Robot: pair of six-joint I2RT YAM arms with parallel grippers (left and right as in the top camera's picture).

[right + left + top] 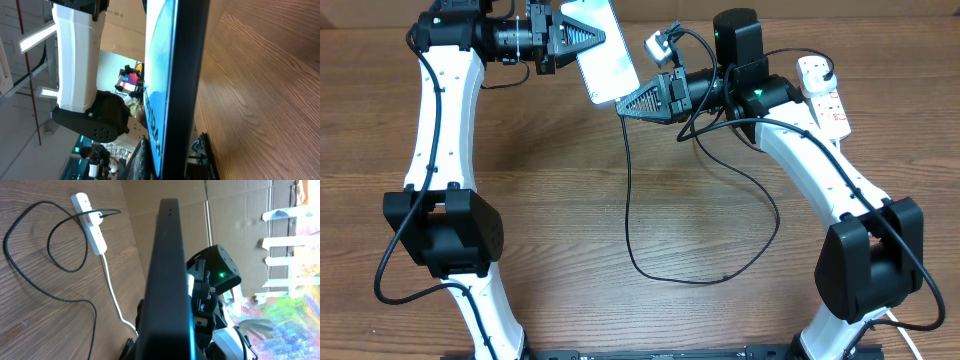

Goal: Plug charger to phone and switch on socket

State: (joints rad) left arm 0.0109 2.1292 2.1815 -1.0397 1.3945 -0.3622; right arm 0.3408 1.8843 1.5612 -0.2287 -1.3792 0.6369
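The phone (pixel 605 55) is held up off the table at the back, its light screen facing up. My left gripper (pixel 575 40) is shut on its far end, where its dark edge (pixel 167 280) fills the left wrist view. My right gripper (pixel 628 103) is shut on the charger cable's connector at the phone's near end. The black charger cable (pixel 628 200) hangs from that end, loops over the table and runs to the white socket (pixel 825 95) at the back right. Its black plug (pixel 97 216) sits in the socket (pixel 92 230). The connector tip is hidden.
The socket's thick white cord (pixel 112 285) trails across the table toward the right arm's base. A cardboard wall (pixel 880 10) stands behind the table. The cable loop (pixel 30 275) lies on the wooden tabletop (pixel 570 220) between the two arms.
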